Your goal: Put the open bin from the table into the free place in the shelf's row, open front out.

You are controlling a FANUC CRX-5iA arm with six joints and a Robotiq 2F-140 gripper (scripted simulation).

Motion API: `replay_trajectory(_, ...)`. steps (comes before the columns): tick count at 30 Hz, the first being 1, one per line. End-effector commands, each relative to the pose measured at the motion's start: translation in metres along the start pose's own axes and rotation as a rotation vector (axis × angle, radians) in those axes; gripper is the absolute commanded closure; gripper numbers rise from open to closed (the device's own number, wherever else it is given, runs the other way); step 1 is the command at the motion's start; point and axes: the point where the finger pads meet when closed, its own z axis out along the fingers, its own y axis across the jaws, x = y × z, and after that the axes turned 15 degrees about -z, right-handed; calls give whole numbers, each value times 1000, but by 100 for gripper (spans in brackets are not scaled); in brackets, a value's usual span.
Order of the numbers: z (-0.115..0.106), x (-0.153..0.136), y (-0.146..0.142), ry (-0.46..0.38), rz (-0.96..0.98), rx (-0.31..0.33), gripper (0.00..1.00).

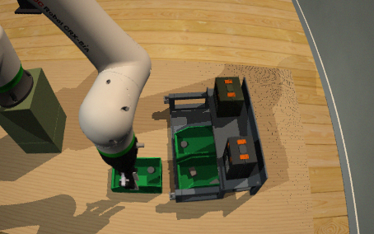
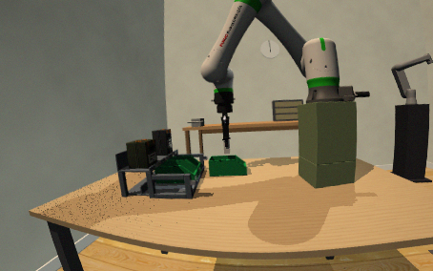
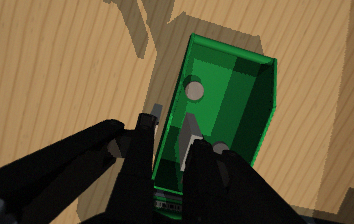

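The open green bin (image 1: 144,181) (image 2: 227,168) (image 3: 218,95) stands level on the table in front of the shelf. A round grey part (image 1: 151,170) (image 3: 194,91) lies in it, and a second part (image 3: 220,147) shows beside a finger. My gripper (image 1: 128,181) (image 2: 227,150) (image 3: 170,121) is open by a narrow gap, fingertips just above the bin's rim, one on each side of a long wall's line in the wrist view. Nothing is held. On the grey shelf (image 1: 194,196) (image 2: 172,195), two green bins (image 1: 199,142) (image 1: 203,177) stand side by side. The free place (image 1: 190,117) is beside them.
Two dark boxes with orange marks (image 1: 228,100) (image 1: 240,162) stand on the shelf's rear board (image 1: 226,128), behind the row. A side rail (image 1: 189,97) bounds the free place's outer side. The green robot pedestal (image 1: 33,115) (image 2: 326,143) stands on the table away from the shelf.
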Motion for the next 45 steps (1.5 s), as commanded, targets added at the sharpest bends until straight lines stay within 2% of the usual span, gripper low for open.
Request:
replay_trajectory(1, 0, 0, 0, 0, 0, 0, 85)
replay_trajectory(21, 3, 0, 0, 0, 0, 0, 85)
replay_trajectory(45, 29, 0, 0, 0, 0, 0, 85)
